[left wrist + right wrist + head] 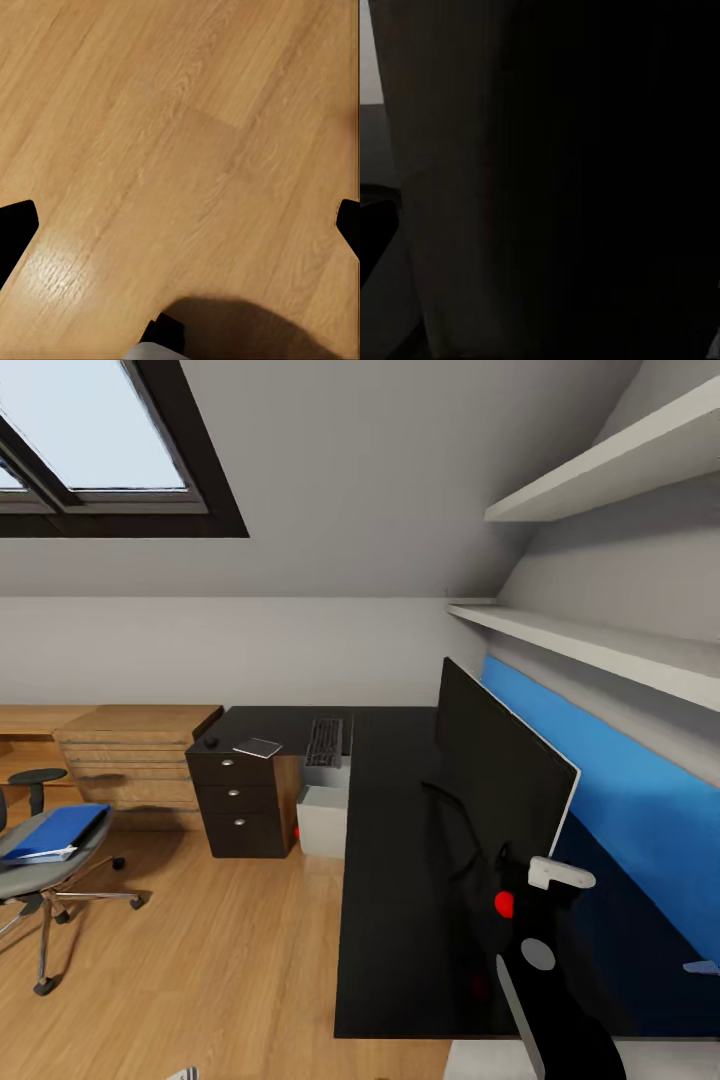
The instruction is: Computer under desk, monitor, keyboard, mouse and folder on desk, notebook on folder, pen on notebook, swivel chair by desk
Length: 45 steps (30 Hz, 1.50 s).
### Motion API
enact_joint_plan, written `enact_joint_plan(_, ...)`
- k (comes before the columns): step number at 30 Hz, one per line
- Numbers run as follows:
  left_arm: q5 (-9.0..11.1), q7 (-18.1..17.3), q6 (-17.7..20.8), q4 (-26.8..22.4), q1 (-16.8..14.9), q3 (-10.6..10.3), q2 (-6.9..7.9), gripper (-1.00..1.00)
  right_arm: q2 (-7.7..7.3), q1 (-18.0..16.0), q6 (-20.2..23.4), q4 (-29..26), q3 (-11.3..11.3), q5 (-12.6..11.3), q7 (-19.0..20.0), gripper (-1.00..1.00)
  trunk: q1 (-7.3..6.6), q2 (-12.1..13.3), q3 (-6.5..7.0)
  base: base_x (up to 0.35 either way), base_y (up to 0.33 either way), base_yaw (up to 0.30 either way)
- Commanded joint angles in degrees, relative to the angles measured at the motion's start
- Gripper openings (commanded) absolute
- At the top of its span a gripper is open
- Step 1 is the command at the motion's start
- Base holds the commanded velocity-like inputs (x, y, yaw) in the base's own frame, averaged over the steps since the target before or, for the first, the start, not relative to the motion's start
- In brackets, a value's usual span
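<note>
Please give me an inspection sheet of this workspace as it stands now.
Surface: desk, glossy black, L-shaped.
Job's things: monitor upright on the desk; keyboard, mouse and notebook at the far end; computer under the desk; folder on the swivel chair.
Clutter: nothing seen.
Grippers: right gripper close against the monitor, state unclear; left gripper open over the floor.
Cables: dark cable beside the monitor.
Surroundings: skylight, wall shelves, blue wall panel, oak cabinets.

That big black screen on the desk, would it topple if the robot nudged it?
Possibly. The monitor is tall, wide and thin, so a push high up would likely tip it. On the glossy desk it may slide when pushed low. It probably stays rigid.
</note>
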Motion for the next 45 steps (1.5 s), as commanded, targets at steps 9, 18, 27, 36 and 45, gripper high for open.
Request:
enact_joint_plan(9, 0.3, 0.5, 0.2, -0.1, 0.0, -0.3, 0.09, 1.0, 0.04, 0.0, 0.0, 0.0, -0.1, 0.3, -0.1, 1.0, 0.0, 0.0, -0.07, 0.0, -0.051, 0.0)
enact_joint_plan(18, 0.3, 0.5, 0.2, -0.1, 0.0, -0.3, 0.09, 1.0, 0.04, 0.0, 0.0, 0.1, -0.1, 0.3, 0.0, 1.0, 0.0, 0.0, -0.07, -0.001, -0.001, 0.0)
enact_joint_plan(27, 0.3, 0.5, 0.2, -0.1, 0.0, -0.3, 0.09, 1.0, 0.04, 0.0, 0.0, 0.1, -0.1, 0.3, 0.0, 1.0, 0.0, 0.0, -0.07, -0.05, 0.089, 0.0)
enact_joint_plan(36, 0.3, 0.5, 0.2, -0.1, 0.0, -0.3, 0.09, 1.0, 0.04, 0.0, 0.0, 1.1, 0.0, 0.4, 0.1, 1.0, 0.0, 0.0, -0.07, -0.001, 0.095, 0.0)
enact_joint_plan(45, 0.3, 0.5, 0.2, -0.1, 0.0, -0.3, 0.06, 1.0, -0.02, 0.0, 0.0, 1.4, 0.0, 0.4, 0.1, 1.0, 0.0, 0.0, -0.07, 0.0, 0.115, 0.0)
